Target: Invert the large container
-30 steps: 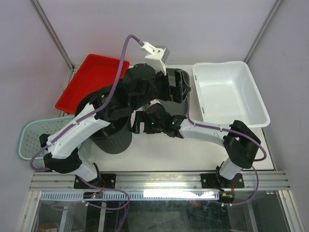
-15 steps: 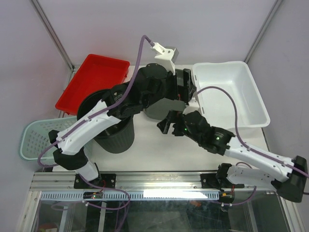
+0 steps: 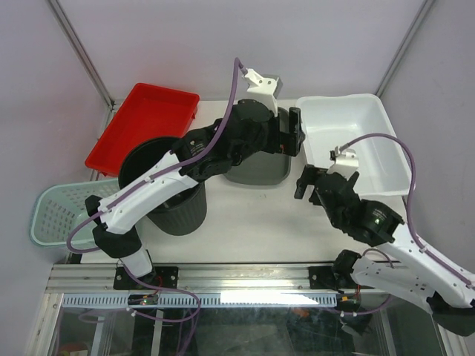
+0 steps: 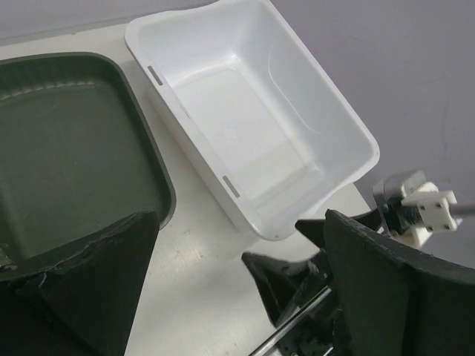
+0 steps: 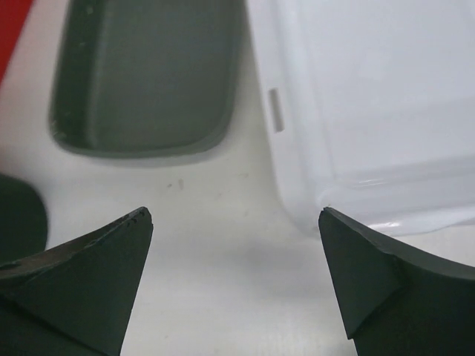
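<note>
The large container [image 3: 256,169] is a dark grey-green rectangular tub lying flat on the table's middle back, partly under my left arm. A broad, smooth face [image 4: 67,141] points up and looks like its inside floor. My left gripper [image 3: 293,137] hovers open above its right end, between it and the white tub, holding nothing [image 4: 239,222]. My right gripper [image 3: 310,179] is open too, in front of the white tub's near left corner and apart from the dark container. Only bare table lies between its fingertips [image 5: 234,215].
A white tub [image 3: 349,144] stands open side up at the back right, a finger's width from the dark container [image 4: 252,119]. A black bucket [image 3: 174,211] stands at the left under my left arm. A red tray [image 3: 141,122] and a pale green basket [image 3: 52,211] lie further left.
The dark container stayed lying flat. My right arm swung away to the right, and my left gripper sank and shifted right.
</note>
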Motion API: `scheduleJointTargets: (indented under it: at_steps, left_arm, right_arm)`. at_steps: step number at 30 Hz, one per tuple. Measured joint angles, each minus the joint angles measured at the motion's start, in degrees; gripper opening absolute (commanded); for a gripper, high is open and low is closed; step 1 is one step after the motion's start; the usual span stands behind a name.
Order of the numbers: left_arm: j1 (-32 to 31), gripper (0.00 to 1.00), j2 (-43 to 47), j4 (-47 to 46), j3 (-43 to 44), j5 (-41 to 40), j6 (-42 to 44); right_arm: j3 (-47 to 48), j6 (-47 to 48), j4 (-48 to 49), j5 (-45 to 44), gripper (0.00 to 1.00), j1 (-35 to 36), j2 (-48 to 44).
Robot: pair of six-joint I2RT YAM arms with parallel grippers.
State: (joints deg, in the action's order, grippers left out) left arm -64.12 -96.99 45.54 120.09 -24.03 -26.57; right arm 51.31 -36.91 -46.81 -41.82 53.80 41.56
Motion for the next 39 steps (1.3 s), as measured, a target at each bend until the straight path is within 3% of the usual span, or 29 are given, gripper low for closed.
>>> scheduleJointTargets:
  at_steps: [3, 9, 12, 18, 25, 31, 37, 39]
  left_arm:
    - [0.0, 0.99, 0.3, -0.2, 0.0, -0.9, 0.0]
    - [0.1, 0.99, 3.3, -0.6, -2.6, -2.6, 0.0]
    - [0.1, 0.99, 4.7, -0.7, -3.6, -2.9, 0.0]
    - [0.1, 0.99, 6.1, -1.3, -6.7, -2.9, 0.0]
    - [0.1, 0.99, 6.6, -2.0, -9.1, -2.4, -0.1]
    - [0.1, 0.99, 6.8, -2.2, -10.3, -1.8, -0.7]
    - [0.1, 0.99, 7.1, -2.6, -12.1, -1.1, -1.1]
    - [0.1, 0.99, 7.1, -2.6, -12.3, -0.9, -1.2]
  right_arm:
    - [1.3, 6.3, 1.7, 1.7, 0.99, -8.5, 3.5]
    - [4.1, 17.2, 6.5, 15.0, 0.99, -29.2, 15.3]
    - [7.7, 21.1, 7.8, 21.2, 0.99, -33.1, 22.9]
    - [11.8, 25.7, 10.1, 28.2, 0.95, -33.4, 32.0]
    - [13.1, 27.7, 12.2, 29.8, 0.54, -33.8, 38.2]
    - [13.3, 27.8, 12.7, 31.0, 0.39, -34.1, 41.1]
    - [13.5, 27.5, 12.5, 34.4, 0.0, -34.3, 40.3]
    - [14.1, 26.8, 11.6, 36.2, 0.0, -34.4, 39.0]
